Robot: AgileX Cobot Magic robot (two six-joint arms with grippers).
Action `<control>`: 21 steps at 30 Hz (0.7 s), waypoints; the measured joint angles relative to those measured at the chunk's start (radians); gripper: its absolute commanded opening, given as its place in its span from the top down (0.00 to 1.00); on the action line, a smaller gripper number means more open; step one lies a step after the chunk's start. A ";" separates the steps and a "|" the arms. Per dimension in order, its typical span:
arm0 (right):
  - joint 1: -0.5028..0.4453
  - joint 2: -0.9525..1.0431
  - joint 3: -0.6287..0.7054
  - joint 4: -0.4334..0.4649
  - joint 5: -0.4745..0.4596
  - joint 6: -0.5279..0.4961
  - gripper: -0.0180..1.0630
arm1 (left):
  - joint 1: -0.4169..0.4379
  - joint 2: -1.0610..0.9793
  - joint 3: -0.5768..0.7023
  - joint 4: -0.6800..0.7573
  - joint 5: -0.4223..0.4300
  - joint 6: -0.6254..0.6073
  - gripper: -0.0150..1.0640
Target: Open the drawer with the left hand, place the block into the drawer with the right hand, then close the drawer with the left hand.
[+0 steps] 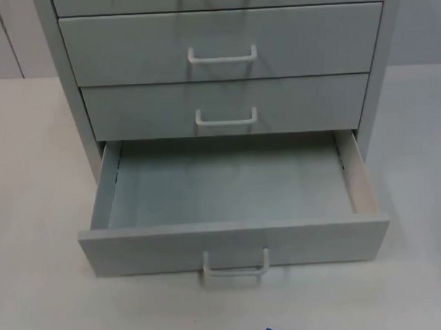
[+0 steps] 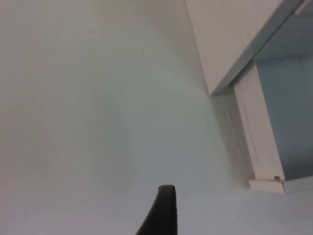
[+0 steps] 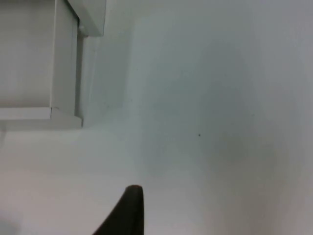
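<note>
Drawer [image 1: 228, 190], smooth grey box, pulled out; left gripper [image 2: 164, 210] and right gripper [image 3: 128, 210] beside it, grip unclear.

1. A white table top [image 1: 34, 215] lies under soft, even light, with faint shadows.
2. A pale grey cabinet [image 1: 74, 119] stands on it. Two of its upper fronts are closed, each with a white handle [image 1: 222, 55].
3. A grey partition wall [image 1: 6, 42] rises behind the table.
4. Ahead of the left gripper [image 2: 164, 210] jaws lies table, with the cabinet's side beyond.
5. Ahead of the right gripper [image 3: 129, 210] jaws lies table, the cabinet's corner off to one side.
</note>
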 measured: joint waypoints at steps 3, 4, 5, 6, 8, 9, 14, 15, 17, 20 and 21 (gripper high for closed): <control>0.000 0.000 0.000 0.000 0.000 0.000 0.01 | 0.020 -0.061 0.029 0.004 0.004 0.000 0.24; 0.000 0.000 0.000 0.000 0.000 0.000 0.01 | 0.022 -0.093 0.040 0.004 0.004 0.000 0.24; 0.000 0.000 0.000 0.000 0.000 0.000 0.01 | 0.025 -0.135 0.054 0.004 0.004 -0.002 0.24; 0.000 0.000 0.000 0.000 0.000 0.000 0.01 | 0.025 -0.168 0.064 0.004 0.004 -0.002 0.24; 0.000 0.000 0.000 0.000 0.000 0.000 0.01 | 0.025 -0.200 0.075 0.004 0.004 -0.004 0.20; 0.000 0.000 0.000 0.000 0.000 0.000 0.01 | 0.025 -0.226 0.084 0.007 0.004 -0.014 0.14; 0.000 0.000 0.000 0.000 0.000 0.000 0.01 | 0.025 -0.364 0.140 0.045 0.004 -0.057 0.01; 0.000 0.000 0.000 0.000 0.000 0.000 0.01 | 0.025 -0.397 0.154 0.057 0.004 -0.064 0.01; 0.000 0.000 0.000 0.000 0.000 0.000 0.01 | 0.025 -0.423 0.166 0.067 0.004 -0.066 0.01; 0.000 0.000 0.000 0.000 0.000 0.000 0.01 | 0.025 -0.512 0.214 0.078 -0.004 -0.070 0.01; 0.000 0.000 0.000 0.000 0.000 0.000 0.01 | 0.025 -0.535 0.229 0.083 -0.016 -0.070 0.01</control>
